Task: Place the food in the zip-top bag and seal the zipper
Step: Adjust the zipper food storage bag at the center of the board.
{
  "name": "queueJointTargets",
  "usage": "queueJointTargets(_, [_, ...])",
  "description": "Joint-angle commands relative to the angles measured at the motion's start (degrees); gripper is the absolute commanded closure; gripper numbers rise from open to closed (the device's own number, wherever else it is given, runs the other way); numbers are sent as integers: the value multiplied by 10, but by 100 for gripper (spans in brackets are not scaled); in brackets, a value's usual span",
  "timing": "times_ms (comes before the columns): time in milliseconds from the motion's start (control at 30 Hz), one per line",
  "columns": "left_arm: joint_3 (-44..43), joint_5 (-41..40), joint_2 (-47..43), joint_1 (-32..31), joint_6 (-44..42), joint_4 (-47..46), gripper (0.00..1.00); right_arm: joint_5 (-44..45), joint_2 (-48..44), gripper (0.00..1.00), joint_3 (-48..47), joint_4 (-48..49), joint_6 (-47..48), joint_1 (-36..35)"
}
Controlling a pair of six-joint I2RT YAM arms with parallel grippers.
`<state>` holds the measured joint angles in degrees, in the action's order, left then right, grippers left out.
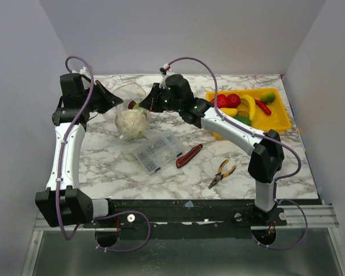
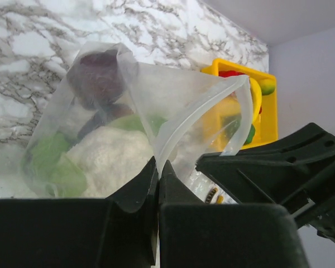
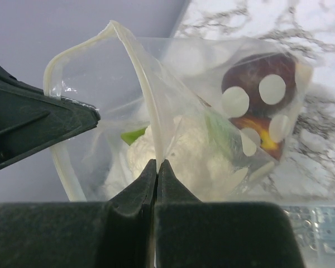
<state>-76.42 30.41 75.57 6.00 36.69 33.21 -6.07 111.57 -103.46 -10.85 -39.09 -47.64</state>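
Zip-top bag [image 2: 173, 89], mid-frame: thin clear plastic film, crinkly, soft sheen. Zipper [image 2: 192, 116] at its mouth: thicker, milky, smooth strip. Cauliflower [image 1: 132, 122] inside: white plastic, bumpy, matt. Maroon piece [image 2: 95, 78], upper left: smooth, dulled by the film. Left gripper [image 2: 158, 173], bottom edge: matt black plastic. Yellow tray [image 1: 282, 118], upper right: glossy plastic. Compartment box [image 1: 157, 149], centre: clear rigid plastic, shiny. Table [image 1: 161, 181]: marble-look, smooth, semi-gloss.

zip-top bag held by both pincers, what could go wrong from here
1. The left pincer and right pincer each pinch only the thin zipper; the cauliflower inside the zip-top bag might drag it free.
2. More food sits in the yellow tray; sealing now would probably leave it out.
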Motion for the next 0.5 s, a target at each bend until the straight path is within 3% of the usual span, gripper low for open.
queueJointTargets(0, [-8,-5,11,2,-10,-23,100,-46,-24,100,56,112,-55,3])
queueJointTargets(167, [-26,49,96,4,-31,21,100,-9,-12,100,87,96,-49,3])
queueJointTargets(300, [-29,21,26,4,-13,-2,100,11,-27,100,51,53,-12,3])
queueJointTargets(467, [-22,4,-14,4,2,-37,100,-15,-50,100,59,85,-30,3])
